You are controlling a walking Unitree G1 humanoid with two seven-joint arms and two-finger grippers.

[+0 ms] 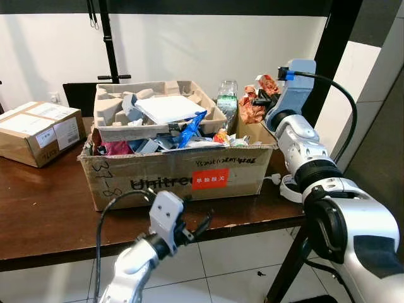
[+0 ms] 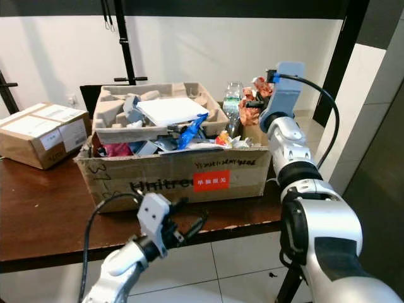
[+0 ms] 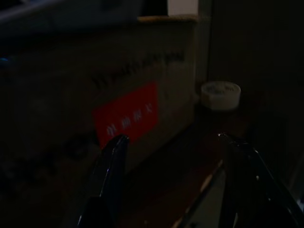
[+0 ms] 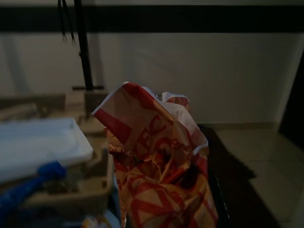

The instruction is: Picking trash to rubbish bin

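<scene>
Above the right end of the box (image 1: 177, 173) on the tabletop (image 1: 44, 214), the right claw (image 1: 260, 98) is pinching a crumpled red-and-white wrapper (image 4: 159, 166), holding it up over the trash heaped inside. In front of the box, the left claw (image 1: 197, 228) is hanging spread, facing the box's red label (image 3: 126, 114) and a tape roll (image 3: 220, 94).

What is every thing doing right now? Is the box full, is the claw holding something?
Cardboard box: open, heaped with trash.
Red-and-white wrapper: crumpled, held up by the right claw over the box's right end.
Left claw: open, holding nothing, low before the box.
Plastic bottle: upright, inside the box, at the back right.
Small carton: shut, on the table.
Tape roll: lying flat beside the box.
</scene>
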